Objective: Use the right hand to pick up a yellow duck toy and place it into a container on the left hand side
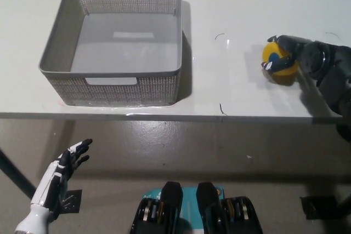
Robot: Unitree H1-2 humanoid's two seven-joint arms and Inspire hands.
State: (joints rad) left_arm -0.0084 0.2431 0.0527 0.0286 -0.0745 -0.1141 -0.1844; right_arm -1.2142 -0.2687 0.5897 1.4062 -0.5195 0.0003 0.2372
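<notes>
The yellow duck toy (277, 61) sat on the white table (236, 91) at its right side, well apart from the grey mesh basket (112, 83) that stood to the left. The black right hand (299, 56) was wrapped about the toy, with one finger across its top and another curled under its near side; it appeared clenched on the duck, though the view was too dark at that spot to confirm how firmly it gripped. No gap could be made out between the toy and the table, so the lift was judged not yet done. The basket held nothing visible. The white left hand (63, 173) rested below the table edge at the lower left, released, fingers spread and holding nothing. Assessment: the grasp was at hand or just made; the lift, the carry leftward across the table and the release into the basket all remained outstanding.
</notes>
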